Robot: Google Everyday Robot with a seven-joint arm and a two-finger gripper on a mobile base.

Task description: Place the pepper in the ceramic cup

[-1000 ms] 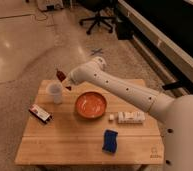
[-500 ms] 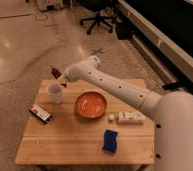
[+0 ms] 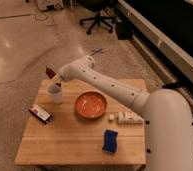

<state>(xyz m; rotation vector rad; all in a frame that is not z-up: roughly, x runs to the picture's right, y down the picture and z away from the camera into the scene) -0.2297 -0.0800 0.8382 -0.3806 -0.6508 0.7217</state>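
The white ceramic cup (image 3: 55, 93) stands upright on the left part of the wooden table (image 3: 75, 142). The small red pepper (image 3: 50, 72) is being let go above the cup. My gripper (image 3: 55, 77) is at the end of the white arm that reaches in from the right, directly over the cup, opening to let go of the pepper.
An orange-red bowl (image 3: 90, 104) sits right of the cup. A red-white-black packet (image 3: 40, 113) lies at the left. A blue sponge (image 3: 110, 140) lies near the front edge, and a white bottle (image 3: 126, 118) sits right of the bowl. An office chair (image 3: 97, 15) stands behind.
The gripper with the pepper has moved slightly left and down, from beside the cup to right above it.
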